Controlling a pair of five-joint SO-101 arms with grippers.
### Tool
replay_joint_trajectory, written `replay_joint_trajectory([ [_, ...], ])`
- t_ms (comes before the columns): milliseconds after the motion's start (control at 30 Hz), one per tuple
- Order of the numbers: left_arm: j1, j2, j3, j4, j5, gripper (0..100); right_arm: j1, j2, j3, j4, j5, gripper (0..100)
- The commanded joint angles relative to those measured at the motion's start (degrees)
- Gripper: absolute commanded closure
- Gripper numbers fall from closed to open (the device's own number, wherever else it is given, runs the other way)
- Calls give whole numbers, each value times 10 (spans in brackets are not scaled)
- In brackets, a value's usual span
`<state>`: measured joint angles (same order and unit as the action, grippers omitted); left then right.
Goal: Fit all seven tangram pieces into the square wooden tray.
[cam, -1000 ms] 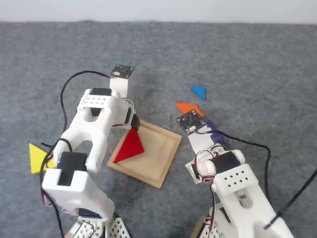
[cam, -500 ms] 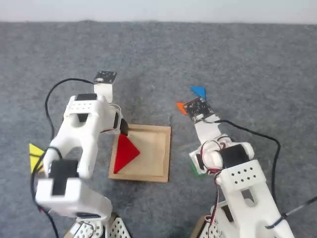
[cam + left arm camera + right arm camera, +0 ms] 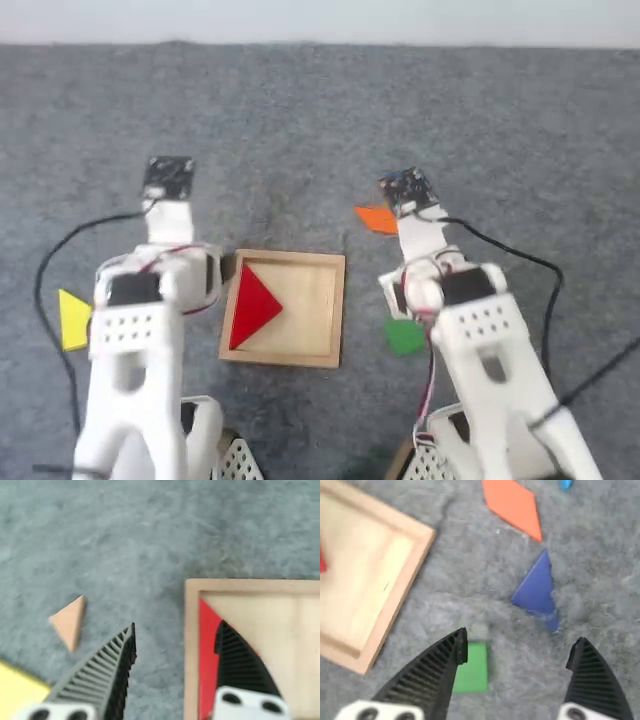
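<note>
The square wooden tray point(image 3: 300, 345) lies between the two arms, and a red triangle point(image 3: 252, 305) lies flat in its left half. My left gripper point(image 3: 176, 627) is open over the tray's left rim point(image 3: 191, 630), one finger above the red triangle point(image 3: 205, 630) and the other above the carpet. My right gripper point(image 3: 521, 636) is open above the carpet, with a green square point(image 3: 471, 669) by one finger and a dark blue triangle point(image 3: 537, 587) just ahead. An orange parallelogram point(image 3: 512, 505) lies beyond it.
A yellow piece point(image 3: 73, 318) lies left of the left arm point(image 3: 150, 300), and a small wood-coloured triangle point(image 3: 70, 621) sits near it. A small blue piece point(image 3: 565, 484) lies past the orange one. The green square point(image 3: 405, 336) sits beside the right arm point(image 3: 450, 300). Grey carpet surrounds everything.
The tray has turned from tilted to square with the view. The left arm has pulled back to the left off the red triangle. The right arm swung up, uncovering the green square.
</note>
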<state>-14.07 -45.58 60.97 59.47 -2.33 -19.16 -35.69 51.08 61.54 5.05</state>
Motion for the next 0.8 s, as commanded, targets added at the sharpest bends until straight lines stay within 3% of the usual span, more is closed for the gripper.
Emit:
replay_joint_trajectory([
  [0,-25,-79,32,-13,-33,746,23,93,-71,-20,55,678],
  [267,-29,-95,111,-54,-73,746,33,260,-149,-24,178,678],
  [533,-30,-94,156,-94,-116,746,51,311,-157,-36,269,679],
  [767,-30,-91,157,-95,-117,746,81,314,-157,-54,291,837],
])
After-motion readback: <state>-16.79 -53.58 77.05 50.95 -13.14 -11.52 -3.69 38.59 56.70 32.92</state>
